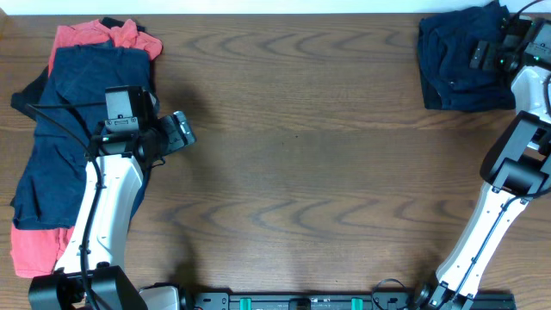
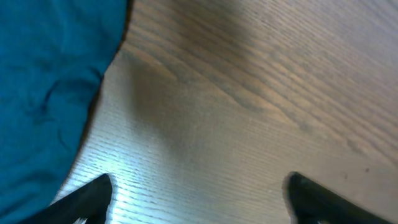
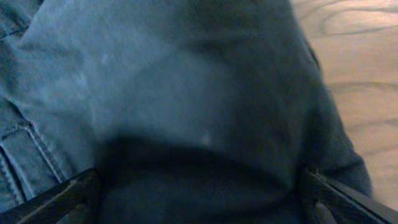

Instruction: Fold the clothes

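Looked like the stacking step: right gripper (image 3: 199, 190) hovered spread open over the folded navy garment (image 1: 456, 65), far right. The left gripper (image 2: 199, 193) was open and empty beside the unfolded pile (image 1: 65, 103). Next move called for pinching a piece there.

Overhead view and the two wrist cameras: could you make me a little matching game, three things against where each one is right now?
Things:
1. left gripper
2. right gripper
3. coral-red garment

Places:
A. partly under a navy garment at the left side of the table
B. open, over bare wood beside the left heap
C. open, just above the navy pile in the far right corner

Pairs: 1-B, 2-C, 3-A.
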